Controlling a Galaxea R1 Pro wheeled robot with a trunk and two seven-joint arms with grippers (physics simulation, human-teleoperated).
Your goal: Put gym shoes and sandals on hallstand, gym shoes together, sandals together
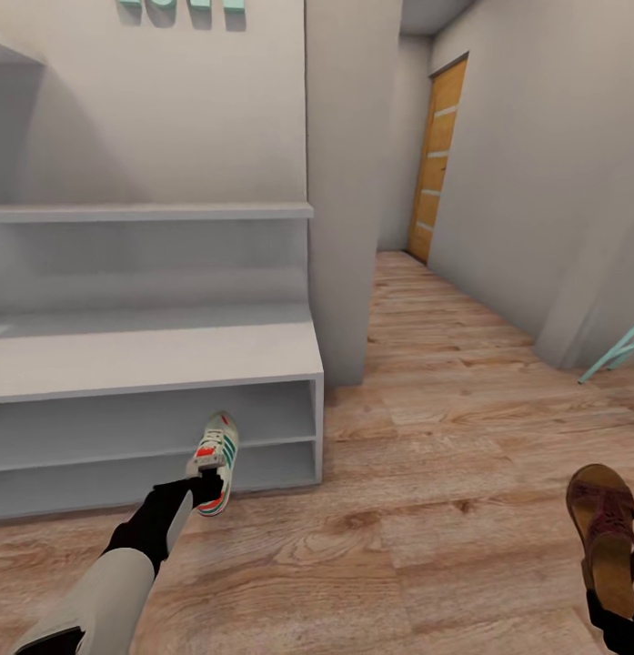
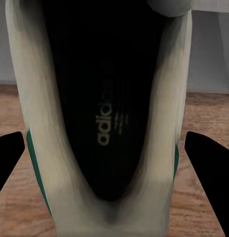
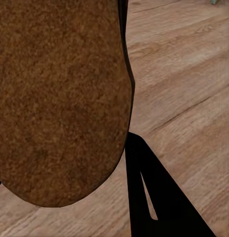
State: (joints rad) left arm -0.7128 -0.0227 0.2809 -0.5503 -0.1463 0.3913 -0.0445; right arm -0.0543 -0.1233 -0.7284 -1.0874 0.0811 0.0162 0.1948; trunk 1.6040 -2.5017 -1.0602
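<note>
On the left stands the hallstand (image 1: 153,359), a pale grey low bench with two open shelves under its top. Above it is a long grey wall shelf (image 1: 148,213), and the bottoms of mint letters (image 1: 180,7) show high on the wall.

The left arm (image 1: 107,573) reaches toward the bench. Its left gripper (image 1: 206,473) holds a gym shoe (image 1: 215,459) at the heel. The shoe is cream-white with green stripes and a red-orange tongue. It sits in front of the right end of the lower shelves, toe pointing toward the bench and tipped up. I cannot tell if its toe touches the shelf edge. In the left wrist view, the dark inside of the gym shoe (image 2: 107,123) shows, with the two black fingers (image 2: 209,163) at either side of the heel, close against it.

To the right of the bench is a grey wall corner (image 1: 339,182). The corridor floor (image 1: 426,437) of light brown wood planks runs back to an orange-brown door (image 1: 437,159).

At the far right, near the lower corner, the right gripper (image 1: 617,623) holds a brown sandal (image 1: 609,537) by its heel end, above the floor. In the right wrist view, the sandal's tan sole (image 3: 60,98) is very near, with one black finger (image 3: 154,197) right beside it. A mint thing (image 1: 617,350) leans by the right wall.
</note>
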